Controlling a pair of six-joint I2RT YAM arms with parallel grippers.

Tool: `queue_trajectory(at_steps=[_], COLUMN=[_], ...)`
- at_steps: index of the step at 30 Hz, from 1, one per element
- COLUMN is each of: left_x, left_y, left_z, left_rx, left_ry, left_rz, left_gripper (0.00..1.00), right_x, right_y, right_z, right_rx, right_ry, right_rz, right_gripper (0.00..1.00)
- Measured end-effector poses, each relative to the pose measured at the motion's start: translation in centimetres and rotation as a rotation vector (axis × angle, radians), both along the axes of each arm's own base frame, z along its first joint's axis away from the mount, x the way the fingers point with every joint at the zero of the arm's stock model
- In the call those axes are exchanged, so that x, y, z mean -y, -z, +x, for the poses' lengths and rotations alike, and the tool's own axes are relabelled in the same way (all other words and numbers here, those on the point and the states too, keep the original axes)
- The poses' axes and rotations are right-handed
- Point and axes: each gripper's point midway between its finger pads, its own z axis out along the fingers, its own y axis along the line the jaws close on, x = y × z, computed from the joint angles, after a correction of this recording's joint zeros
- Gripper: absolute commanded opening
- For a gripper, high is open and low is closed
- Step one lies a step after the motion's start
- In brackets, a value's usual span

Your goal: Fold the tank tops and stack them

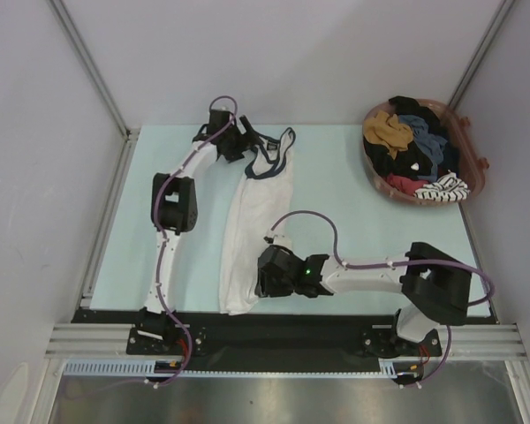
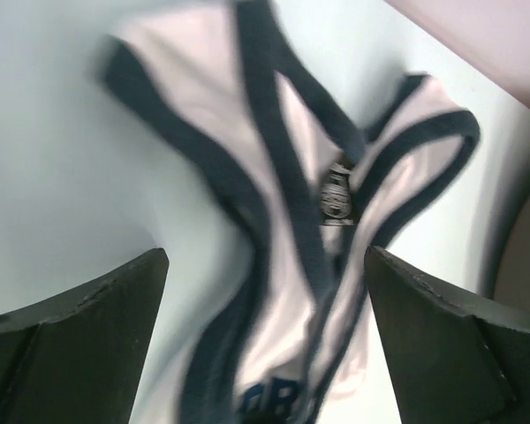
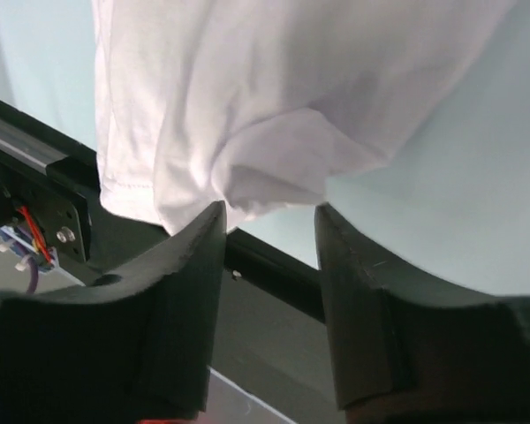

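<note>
Tank top [image 1: 247,221] laid long between my arms.
Left gripper [image 2: 265,265] wide over straps [image 2: 194,97], right gripper [image 3: 269,216] half-open at hem [image 3: 132,190] (neither grips), so it lies flat for folding.

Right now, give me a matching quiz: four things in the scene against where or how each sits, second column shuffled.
1. white tank top
2. left gripper
3. right gripper
4. basket

A. far right corner of the table
B. open, over the strap end
C. open, at the hem end by the near edge
D. laid out lengthwise mid-table

Pairs: 1-D, 2-B, 3-C, 4-A
</note>
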Motion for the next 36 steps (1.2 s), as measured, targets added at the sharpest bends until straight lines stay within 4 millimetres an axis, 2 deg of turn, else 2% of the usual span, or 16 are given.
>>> queue_trajectory(at_steps=[1,2,4,6,7,10,13,16,21,25,28,31,33,35,36], left_x=[-1.1,-2.0,-4.3,-6.7,-7.8,-10.0,-11.1,-11.7,-11.5,-9.7,-9.0,-9.5,-9.8,-10.2,-10.3], left_y=[-0.3,-0.4,-1.5,-3.2,-4.3,-8.2,-10.9,-12.5,-11.7,-9.8,-8.4,-7.5,-7.4,-7.5,-7.5], left_z=[0.1,0.1,0.2,-0.1,-0.5,-2.2,-6.1,-11.0,-19.4,-24.9,-27.8,-29.8,-30.8,-31.9,-32.5], left_rx=[-0.001,-0.004,0.007,0.021,0.029,0.065,0.083,0.103,0.111,0.106,0.094,0.087,0.095,0.108,0.117], left_ry=[-0.012,-0.022,-0.047,-0.076,-0.092,-0.125,-0.133,-0.126,-0.081,-0.005,0.039,0.046,0.041,0.037,0.032], left_rz=[0.016,0.032,0.085,0.150,0.182,0.259,0.304,0.318,0.314,0.308,0.311,0.320,0.319,0.314,0.307], left_gripper=[1.00,1.00,1.00,1.00,1.00,1.00,1.00,1.00,1.00,0.99,0.99,0.99,0.99,0.99,0.99], right_x=[0.4,0.8,1.6,2.7,3.2,5.0,6.9,8.0,7.1,4.9,3.0,1.9,1.6,1.3,1.3], right_y=[-0.3,-0.6,-1.4,-2.1,-2.4,-2.8,-2.1,-1.8,-2.8,-3.9,-3.7,-2.5,-1.6,-0.8,-0.6], right_z=[0.1,0.2,0.0,-0.4,-0.5,0.5,2.3,3.6,3.8,3.5,2.8,1.9,1.5,1.1,1.0], right_rx=[0.007,0.010,0.039,0.056,0.062,0.071,0.068,0.081,0.112,0.123,0.109,0.079,0.063,0.041,0.040], right_ry=[0.004,0.011,-0.003,-0.007,-0.009,0.023,0.078,0.093,0.033,-0.031,-0.080,-0.116,-0.131,-0.136,-0.140], right_rz=[0.003,0.009,0.014,0.030,0.038,0.060,0.059,0.043,0.065,0.095,0.110,0.096,0.082,0.070,0.066], right_gripper=[0.80,0.83,0.82,0.77,0.70,0.65,0.70,0.69,0.64,0.63,0.64,0.64,0.58,0.30,0.30])
